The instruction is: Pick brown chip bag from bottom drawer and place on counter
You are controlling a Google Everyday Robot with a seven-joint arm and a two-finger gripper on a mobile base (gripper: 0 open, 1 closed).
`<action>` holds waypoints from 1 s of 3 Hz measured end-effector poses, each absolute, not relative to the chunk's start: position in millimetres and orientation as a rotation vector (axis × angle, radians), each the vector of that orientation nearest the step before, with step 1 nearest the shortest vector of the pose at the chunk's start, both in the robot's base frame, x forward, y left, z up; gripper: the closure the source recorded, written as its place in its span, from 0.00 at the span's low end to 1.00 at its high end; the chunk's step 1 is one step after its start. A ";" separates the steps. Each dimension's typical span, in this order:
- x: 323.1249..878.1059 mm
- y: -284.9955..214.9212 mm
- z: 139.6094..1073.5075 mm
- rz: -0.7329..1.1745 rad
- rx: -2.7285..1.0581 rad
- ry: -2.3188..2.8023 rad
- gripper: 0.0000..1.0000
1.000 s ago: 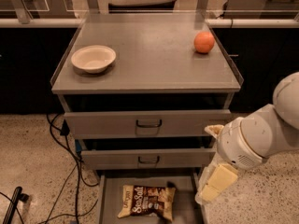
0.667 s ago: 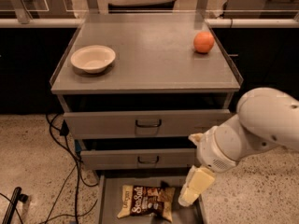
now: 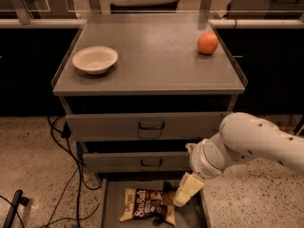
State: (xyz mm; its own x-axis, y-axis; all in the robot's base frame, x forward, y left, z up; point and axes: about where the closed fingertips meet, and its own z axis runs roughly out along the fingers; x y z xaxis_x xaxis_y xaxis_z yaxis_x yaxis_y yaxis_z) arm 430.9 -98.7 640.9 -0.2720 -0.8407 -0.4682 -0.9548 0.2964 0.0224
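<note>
The brown chip bag, dark brown with cream ends and white "Sea Salt" lettering, lies flat in the open bottom drawer. My gripper reaches down from the right on a white arm, its cream fingers right over the bag's right end. The counter is the grey top of the cabinet above, with low side rims.
A cream bowl sits on the counter's left and an orange at its back right. Two upper drawers with dark handles are closed. Black cables trail on the speckled floor at the left.
My arm has swung left and down, carrying the gripper from beside the drawer's right edge to over the right end of the chip bag. The bag has not moved.
</note>
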 end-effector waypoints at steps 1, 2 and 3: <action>423.5 -95.5 617.5 0.502 -1.560 2.188 0.00; 407.8 -94.9 570.5 0.572 -1.503 2.180 0.00; 394.5 -97.9 525.2 0.621 -1.440 2.174 0.00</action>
State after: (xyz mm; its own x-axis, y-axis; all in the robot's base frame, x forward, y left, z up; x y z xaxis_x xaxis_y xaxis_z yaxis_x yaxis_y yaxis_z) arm 394.5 -97.9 525.2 -0.3486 -0.7225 -0.5971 -0.9289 0.3513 0.1172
